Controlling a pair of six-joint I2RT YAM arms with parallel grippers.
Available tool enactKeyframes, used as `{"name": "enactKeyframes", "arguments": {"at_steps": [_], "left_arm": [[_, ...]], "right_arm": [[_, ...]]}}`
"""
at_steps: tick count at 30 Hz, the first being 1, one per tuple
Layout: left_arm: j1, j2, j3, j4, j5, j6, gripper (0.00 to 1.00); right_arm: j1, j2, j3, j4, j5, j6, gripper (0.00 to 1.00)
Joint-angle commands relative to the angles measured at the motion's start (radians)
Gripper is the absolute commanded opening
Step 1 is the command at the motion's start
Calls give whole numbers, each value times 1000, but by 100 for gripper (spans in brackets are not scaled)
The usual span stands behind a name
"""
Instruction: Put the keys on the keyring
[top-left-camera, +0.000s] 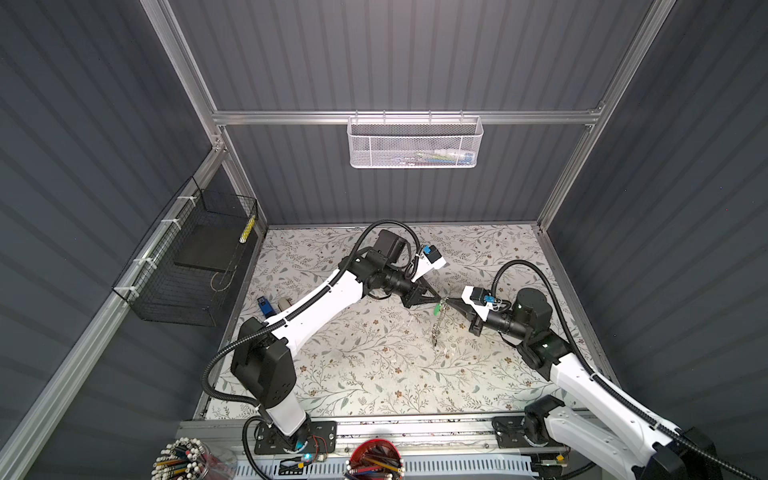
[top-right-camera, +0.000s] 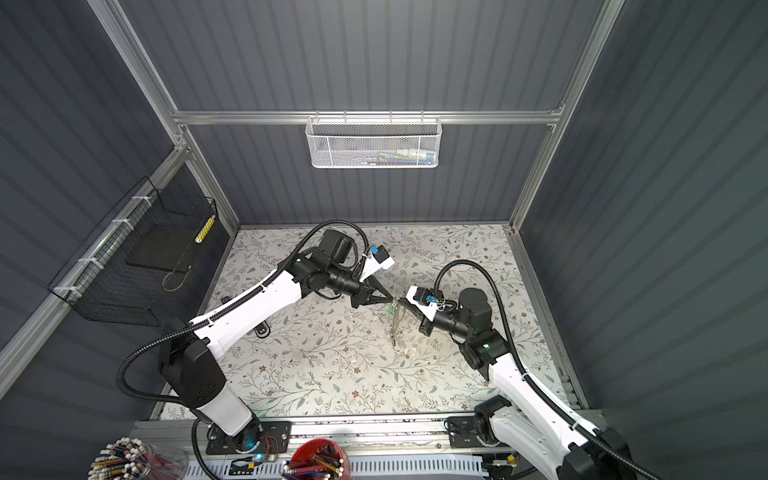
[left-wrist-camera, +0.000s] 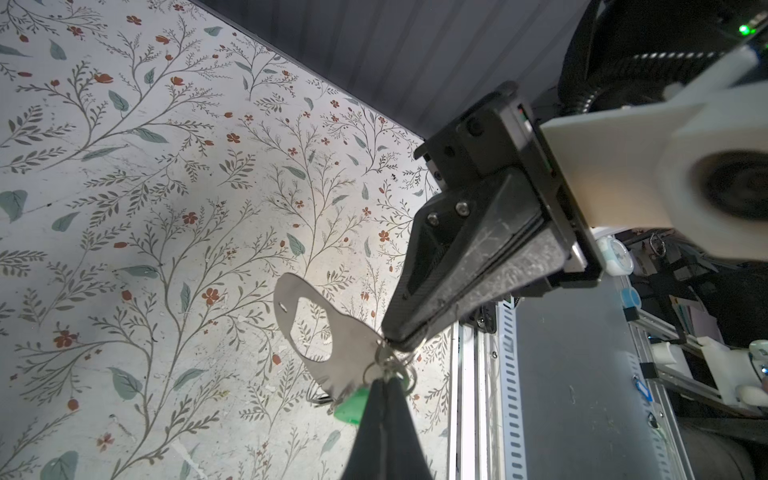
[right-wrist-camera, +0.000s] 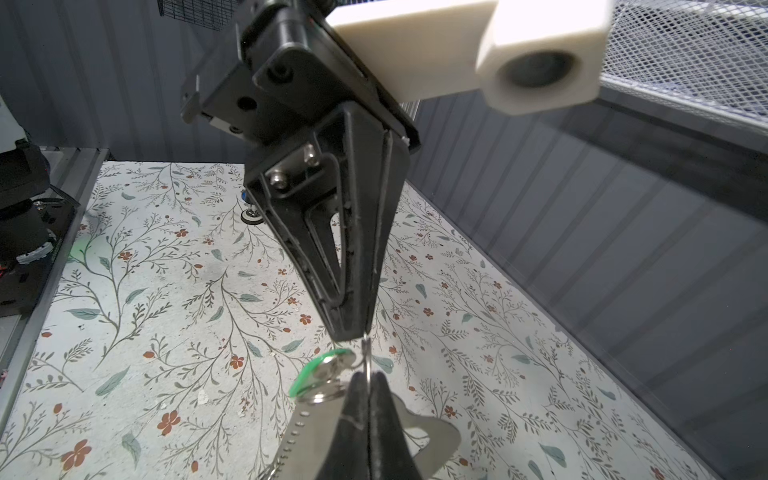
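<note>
The flat grey metal keyring plate (left-wrist-camera: 349, 349) is held over the floral-patterned table (left-wrist-camera: 124, 208), my right gripper (left-wrist-camera: 395, 338) clamped on its edge. My left gripper (right-wrist-camera: 355, 332) pinches its small wire loop (left-wrist-camera: 386, 360) beside the green-tagged silver key (right-wrist-camera: 322, 374). Threading step, I judge; next wants a fine twist.

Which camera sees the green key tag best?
The right wrist view: the green tag is close, sharp and almost fully in sight. In the left wrist view the tag is partly hidden. In both top views the tag is only a tiny green speck.
</note>
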Motion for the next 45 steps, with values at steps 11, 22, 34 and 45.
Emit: {"name": "enactKeyframes", "arguments": {"at_steps": [11,22,34,45], "left_arm": [[25,53,2,-48,173,24,0],[45,118,-49,66,387,-27,0],[48,171,-58,205,483,-89,14],[98,-89,-268,300,126,24,59]], "right_arm": [[-3,-34,-29,201,-39,55,0],[-3,79,-36,494,-173,210,0],[-1,271,2,813,-315,406,0],[-18,220,-15,682,-291,335,0]]}}
